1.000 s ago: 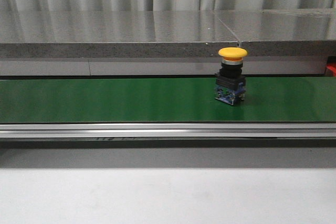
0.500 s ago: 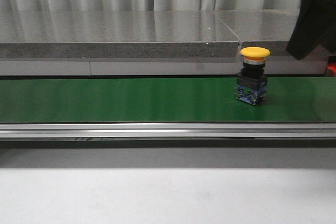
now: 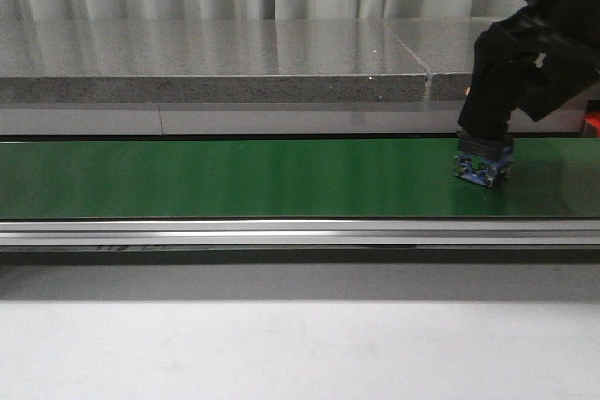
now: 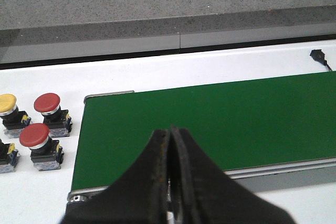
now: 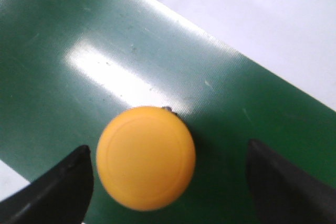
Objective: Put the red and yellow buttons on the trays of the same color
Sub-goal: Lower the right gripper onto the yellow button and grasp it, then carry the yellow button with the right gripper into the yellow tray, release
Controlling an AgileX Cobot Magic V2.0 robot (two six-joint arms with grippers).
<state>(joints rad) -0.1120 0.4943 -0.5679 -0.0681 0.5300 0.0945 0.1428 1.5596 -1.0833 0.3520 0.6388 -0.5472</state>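
Right wrist view showed the right gripper (image 5: 165, 182) spread wide, straddling the yellow mushroom-cap button (image 5: 146, 157) on the green conveyor belt (image 5: 63, 51), ready to grasp it.

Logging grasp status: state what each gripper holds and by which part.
Nothing is held. The right gripper is open, fingers either side of the yellow button on the green belt. The left gripper is shut and empty.

Between my matt black fingers (image 5: 44, 190), a smooth plastic yellow button cap (image 5: 146, 157) sits on the glossy, finely textured green belt (image 5: 63, 56).
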